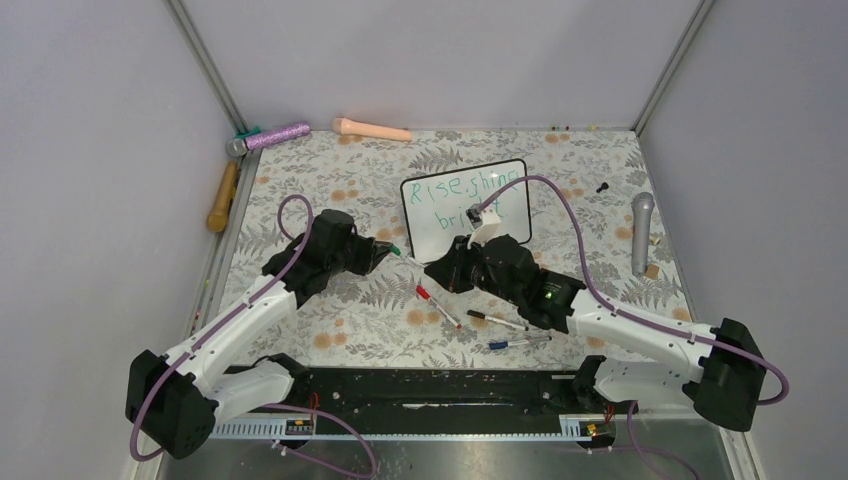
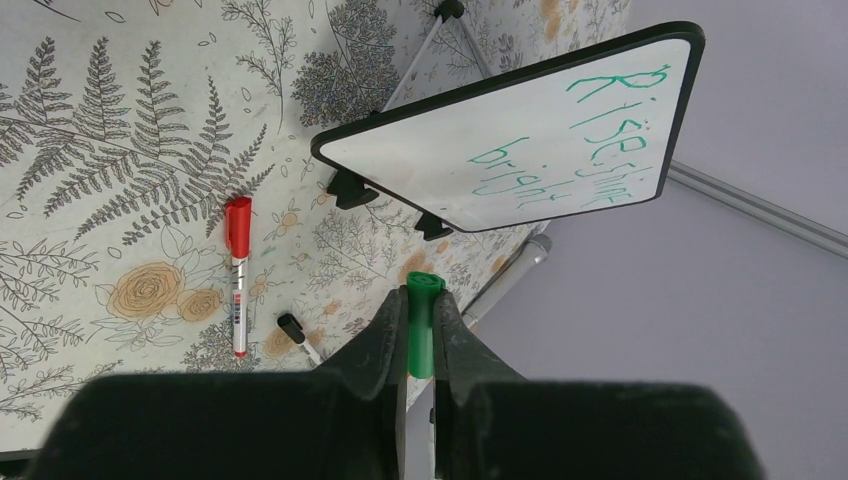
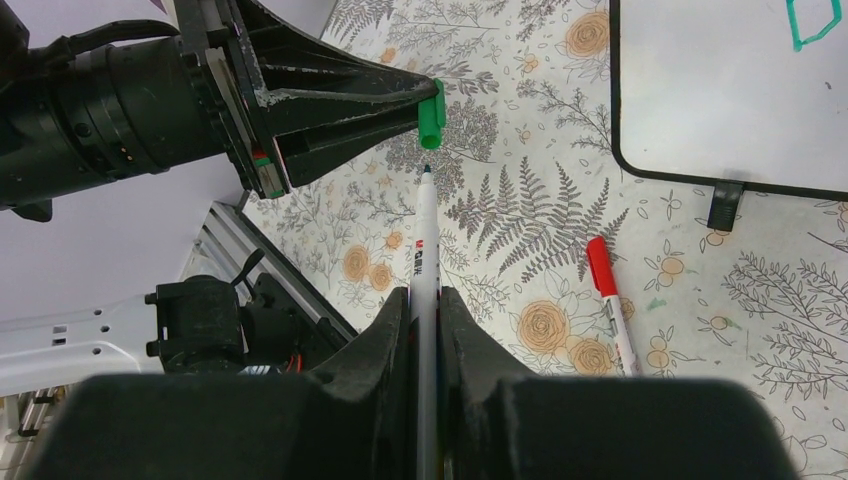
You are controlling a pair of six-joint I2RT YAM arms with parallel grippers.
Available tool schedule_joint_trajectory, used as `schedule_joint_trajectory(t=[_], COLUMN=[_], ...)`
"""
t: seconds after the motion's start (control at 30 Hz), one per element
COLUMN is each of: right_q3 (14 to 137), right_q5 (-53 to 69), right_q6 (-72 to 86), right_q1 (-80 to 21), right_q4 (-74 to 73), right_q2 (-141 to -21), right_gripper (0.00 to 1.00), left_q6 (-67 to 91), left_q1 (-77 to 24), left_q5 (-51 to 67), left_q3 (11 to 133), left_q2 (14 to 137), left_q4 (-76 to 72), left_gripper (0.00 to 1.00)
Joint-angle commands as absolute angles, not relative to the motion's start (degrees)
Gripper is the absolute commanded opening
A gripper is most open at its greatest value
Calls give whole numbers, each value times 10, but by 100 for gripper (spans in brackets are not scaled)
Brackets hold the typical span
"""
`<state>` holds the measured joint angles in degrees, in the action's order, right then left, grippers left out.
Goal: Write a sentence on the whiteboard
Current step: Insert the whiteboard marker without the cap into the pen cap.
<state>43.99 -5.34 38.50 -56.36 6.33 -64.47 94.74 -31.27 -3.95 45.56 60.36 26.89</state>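
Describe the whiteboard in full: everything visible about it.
The whiteboard is a small glossy white rectangle in a thin black frame with rounded corners, with two black feet along its near edge. It stands leaning back on a thin stand near the middle of the floral table, slightly askew. Green handwriting reads "Rise, shine bright" in two lines. In the top view the right arm's purple cable crosses its right side; whether they touch cannot be told.
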Motion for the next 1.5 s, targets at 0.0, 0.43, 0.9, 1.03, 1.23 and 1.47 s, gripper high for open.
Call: schedule_joint_trajectory(t=[0.0,0.43,0.9,1.03,1.23,1.47], right_q3=[464,481,491,493,497,498], right_q5=[-46,-43,-47,-48,-49,-56], right_q6=[392,382,379,377,375,370], right_q1=[-569,-569,-569,-569,-569,-569], right_q4=[81,82,82,81,81,78], right_q2=[-648,-668,-677,-678,-682,-680], right_gripper=[0,0,0,0,0,0], left_q6=[942,944,944,944,943,942], left_q1=[-315,-316,-316,-316,-316,-317], left_q5=[-45,-30,-26,-25,-20,-15], left_q3=[472,475,473,472,471,471], left_q2=[589,584,569,564,561,560], left_q4=[241,240,240,241,241,242], left_gripper=[0,0,0,0,0,0])
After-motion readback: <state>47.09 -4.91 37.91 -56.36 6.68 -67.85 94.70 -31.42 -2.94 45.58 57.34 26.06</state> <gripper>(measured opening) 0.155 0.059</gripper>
